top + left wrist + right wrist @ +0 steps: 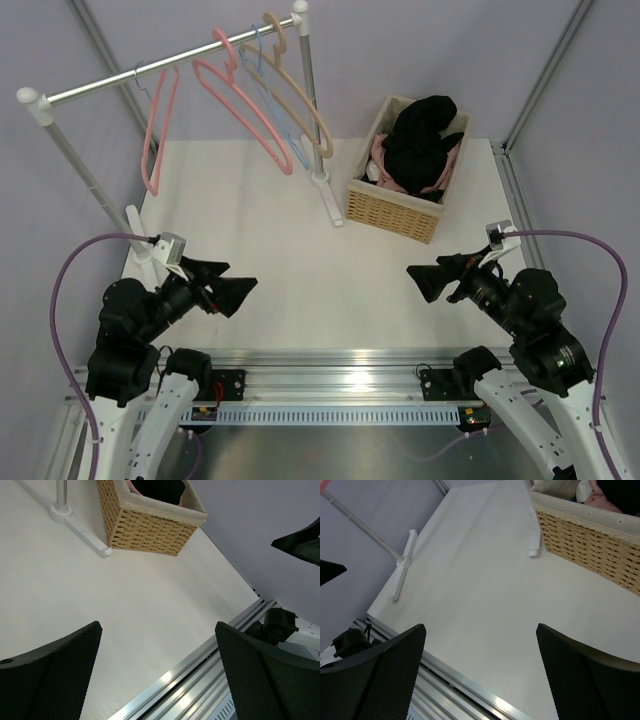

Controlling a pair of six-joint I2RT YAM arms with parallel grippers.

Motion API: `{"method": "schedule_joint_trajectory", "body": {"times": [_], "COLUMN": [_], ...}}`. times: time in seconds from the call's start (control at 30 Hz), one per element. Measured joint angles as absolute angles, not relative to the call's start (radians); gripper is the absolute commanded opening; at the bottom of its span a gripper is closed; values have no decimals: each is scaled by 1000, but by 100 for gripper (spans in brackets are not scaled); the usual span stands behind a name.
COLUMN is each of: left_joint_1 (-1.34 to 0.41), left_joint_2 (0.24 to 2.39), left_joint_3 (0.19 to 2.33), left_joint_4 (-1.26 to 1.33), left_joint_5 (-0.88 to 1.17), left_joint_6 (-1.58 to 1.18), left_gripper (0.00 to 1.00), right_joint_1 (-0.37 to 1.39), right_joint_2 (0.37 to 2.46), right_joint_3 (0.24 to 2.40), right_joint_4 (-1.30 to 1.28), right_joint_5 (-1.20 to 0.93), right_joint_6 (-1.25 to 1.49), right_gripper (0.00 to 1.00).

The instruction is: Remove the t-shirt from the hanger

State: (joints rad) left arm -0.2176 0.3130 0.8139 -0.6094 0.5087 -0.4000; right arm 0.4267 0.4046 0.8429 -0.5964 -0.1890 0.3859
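You'll find the plain black fabric t-shirt [425,140] crumpled in the wicker basket [390,212]. The slim light-pink plastic hanger [166,130] hangs bare from the rail [100,84].

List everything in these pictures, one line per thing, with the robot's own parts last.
table: one, white, under everything
clothes rack: one, silver rail on white feet, far left of the table
slim hanger: one, light pink, bare, left end of the rail
thick hanger: one, pink, mid-rail
tan hanger: one, right end of the rail
light-blue hanger: one, right end of the rail
basket: one, tan wicker, far right of the table
t-shirt: one, black, heaped in the basket
pink cloth: one, under the t-shirt
left hand: black, open, empty, near left
right hand: black, open, empty, near right
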Motion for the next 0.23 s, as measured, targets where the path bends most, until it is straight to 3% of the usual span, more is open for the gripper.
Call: {"method": "schedule_joint_trajectory", "body": {"times": [0.23], "left_joint_1": [-218], "left_joint_2": [303], "left_joint_3": [795], "left_joint_4": [-631], "left_joint_5": [509], "left_joint_6": [-400], "left_gripper": [99], "right_joint_1": [427], "right_joint_2": [400], "right_joint_3": [843], "right_joint_4": [-612], "right_joint_5": [-185], "right_joint_6": [385], "right_gripper": [100]}}
